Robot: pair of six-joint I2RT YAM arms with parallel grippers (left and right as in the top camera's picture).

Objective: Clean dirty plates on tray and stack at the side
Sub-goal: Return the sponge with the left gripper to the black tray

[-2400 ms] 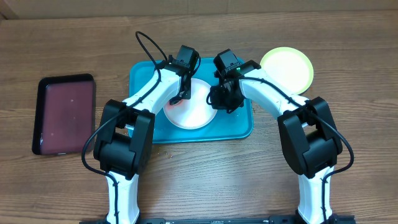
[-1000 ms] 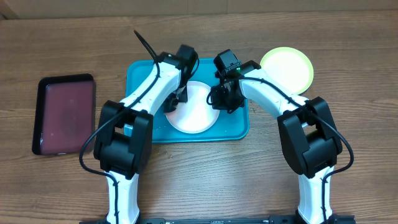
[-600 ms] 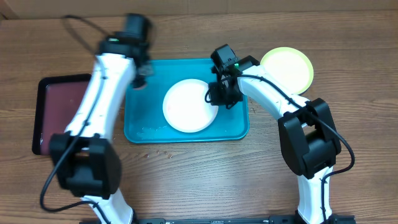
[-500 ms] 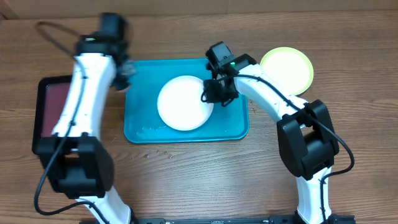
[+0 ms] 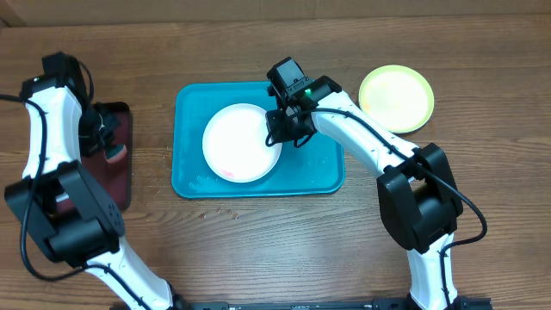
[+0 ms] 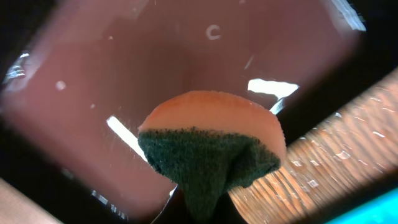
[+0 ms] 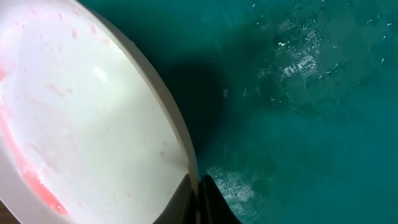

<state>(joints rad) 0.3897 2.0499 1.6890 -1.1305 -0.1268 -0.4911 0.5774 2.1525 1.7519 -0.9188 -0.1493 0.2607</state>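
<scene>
Your left tool [image 5: 105, 138], clamped on the sponge [image 6: 211, 149], has swung off to the maroon tray [image 5: 123, 176]; your right tool [image 7: 199, 199] nips the white plate [image 5: 237, 142] by its rim, dragged leftward on the blue tray [image 5: 318, 168]; pink smears remain, so cleaning looks unfinished.

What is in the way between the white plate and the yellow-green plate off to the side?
The right gripper with its arm, and the tray's raised rim; past it is bare table up to the yellow-green plate. The right gripper pinches the white plate at its edge.
</scene>
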